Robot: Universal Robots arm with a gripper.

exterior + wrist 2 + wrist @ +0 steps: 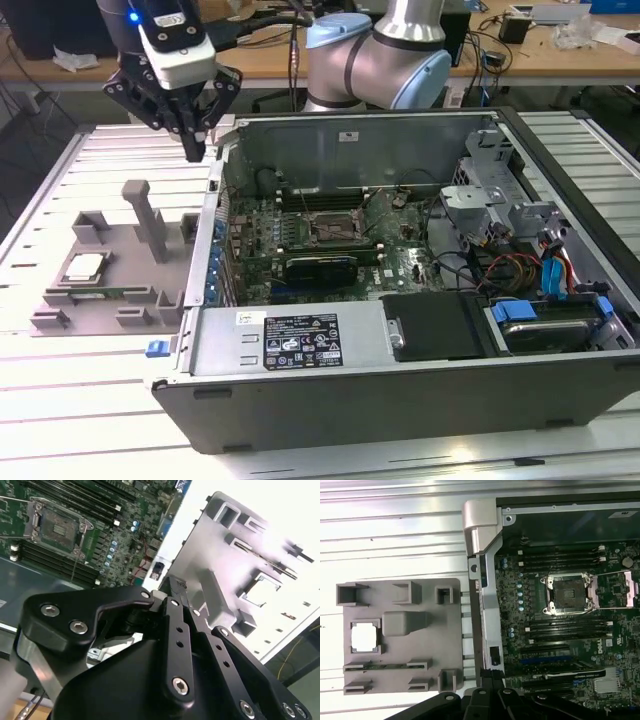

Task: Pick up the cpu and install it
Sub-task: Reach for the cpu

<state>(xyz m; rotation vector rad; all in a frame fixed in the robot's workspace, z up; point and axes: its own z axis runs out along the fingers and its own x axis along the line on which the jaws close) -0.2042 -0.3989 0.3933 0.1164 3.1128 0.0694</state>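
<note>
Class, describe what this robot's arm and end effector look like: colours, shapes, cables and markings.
The arm is built of rounded silver-grey segments with a pale blue joint cap. The end effector has a white-and-grey body with a small blue light. Its black linkage fingers are dotted with silver screws and small holes. A black cable runs from the wrist.

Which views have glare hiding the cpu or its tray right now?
Second wrist view: the gray tray washes out to white along one side. First wrist view: the cpu top glares plain white. Exterior view: the light is even and the cpu reads clearly.
</note>
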